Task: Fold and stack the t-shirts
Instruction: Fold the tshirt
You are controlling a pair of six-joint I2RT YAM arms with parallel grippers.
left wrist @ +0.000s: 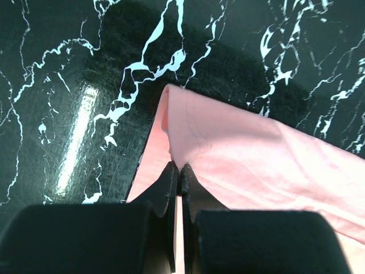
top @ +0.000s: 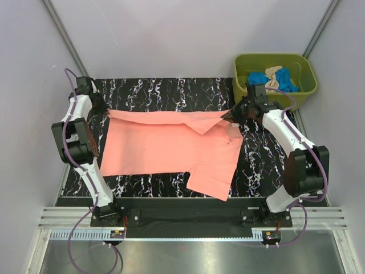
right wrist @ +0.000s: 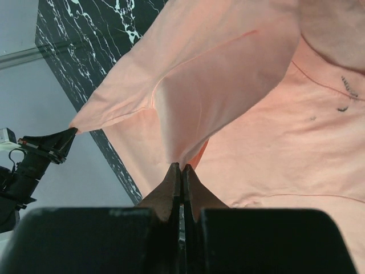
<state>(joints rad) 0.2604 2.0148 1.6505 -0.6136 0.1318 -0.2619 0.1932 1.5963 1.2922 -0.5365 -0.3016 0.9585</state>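
A salmon-pink t-shirt [top: 165, 145] lies spread across the black marbled table [top: 154, 91], one sleeve hanging toward the near edge. My left gripper [top: 106, 112] is shut on its far left corner; in the left wrist view the tips [left wrist: 179, 171] pinch a raised peak of pink cloth [left wrist: 256, 154]. My right gripper [top: 230, 115] is shut on the far right edge, which is lifted and folded over. In the right wrist view the tips [right wrist: 181, 168] clamp the pink fabric [right wrist: 274, 131]. The cloth stretches between both grippers. Blue [top: 258, 77] and beige [top: 275, 74] t-shirts lie bunched in the tub.
An olive-green plastic tub [top: 242, 63] stands at the far right corner, just behind the right arm. Grey walls close in the table on three sides. The arm bases and a metal rail [top: 188, 220] run along the near edge.
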